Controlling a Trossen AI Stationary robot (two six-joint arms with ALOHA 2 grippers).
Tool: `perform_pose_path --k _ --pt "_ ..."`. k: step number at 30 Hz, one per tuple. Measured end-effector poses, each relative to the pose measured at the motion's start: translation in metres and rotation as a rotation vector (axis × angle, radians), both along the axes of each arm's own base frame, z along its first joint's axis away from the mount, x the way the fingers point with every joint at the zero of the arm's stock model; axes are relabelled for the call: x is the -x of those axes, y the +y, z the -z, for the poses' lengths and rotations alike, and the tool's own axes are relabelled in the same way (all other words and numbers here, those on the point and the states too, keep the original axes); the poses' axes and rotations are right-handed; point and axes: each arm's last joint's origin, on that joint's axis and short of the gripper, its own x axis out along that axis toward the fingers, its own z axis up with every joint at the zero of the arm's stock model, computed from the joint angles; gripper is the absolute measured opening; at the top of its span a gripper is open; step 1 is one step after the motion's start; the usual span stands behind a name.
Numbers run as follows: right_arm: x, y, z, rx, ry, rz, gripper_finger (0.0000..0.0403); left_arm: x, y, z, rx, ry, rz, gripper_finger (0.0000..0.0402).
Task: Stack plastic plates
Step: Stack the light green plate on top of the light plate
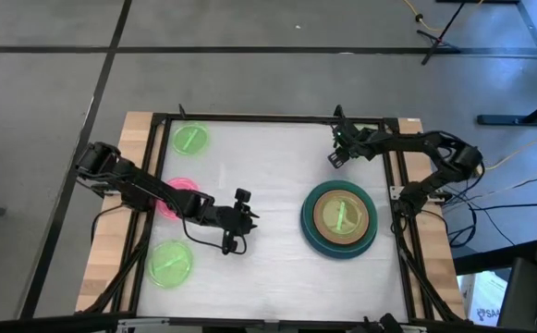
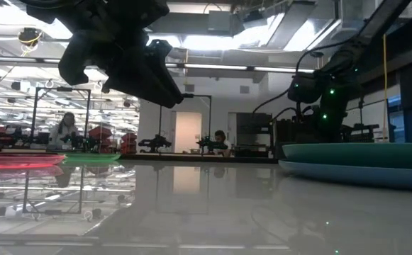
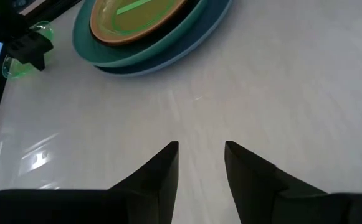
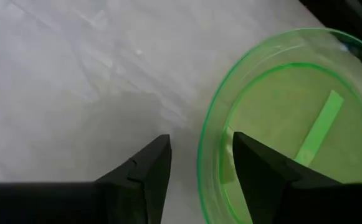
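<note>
A stack (image 1: pixel 339 219) sits on the table's right half: a blue plate at the bottom, then dark green and tan-orange, with a lime-green one on top. Two lime-green plates (image 1: pixel 190 139) (image 1: pixel 171 264) lie flat near the left edge. A pink plate (image 1: pixel 177 197) lies between them, half hidden under the left arm. My left gripper (image 3: pixel 201 146) is open over bare table left of the stack. My right gripper (image 4: pixel 200 140) is open near the far right corner. Its fingers stand on either side of the rim of another lime-green plate (image 4: pixel 293 124), one over the inside and one outside.
A black frame (image 1: pixel 250 117) borders the white table top, with wooden strips (image 1: pixel 111 231) outside it on the left and right. Bare table lies between the left-hand plates and the stack. People sit in the room far beyond the table (image 2: pixel 67 131).
</note>
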Motion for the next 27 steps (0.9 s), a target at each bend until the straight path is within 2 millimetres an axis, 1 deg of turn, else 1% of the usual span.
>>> perform_pose_path --k 4,7,12,19,20,24,27 --pt "0.0 -0.002 0.001 0.006 0.01 0.01 0.0168 0.0 0.0 0.0 0.0 0.0 0.0 0.0124" --pt "0.0 -0.002 0.001 0.004 0.006 0.015 0.0152 0.0 0.0 0.0 0.002 0.0 -0.002 0.0124" --pt "0.0 -0.002 0.001 0.001 0.008 0.006 0.01 0.0 0.0 0.0 0.019 -0.001 -0.016 0.0124" --pt "-0.001 -0.003 0.001 0.023 0.041 -0.06 0.0014 0.0 0.0 0.0 0.02 0.0 -0.017 0.0124" --pt "-0.001 -0.004 0.001 0.031 0.046 -0.063 0.0008 0.0 0.0 0.0 0.02 0.0 -0.016 0.0124" --pt "-0.003 0.001 -0.001 0.075 0.097 -0.085 0.001 0.0 0.0 0.0 0.02 0.0 -0.016 0.0124" --pt "-0.009 0.011 -0.009 0.122 0.119 -0.14 0.0006 0.0 0.0 0.0 0.021 0.0 -0.016 0.0124"
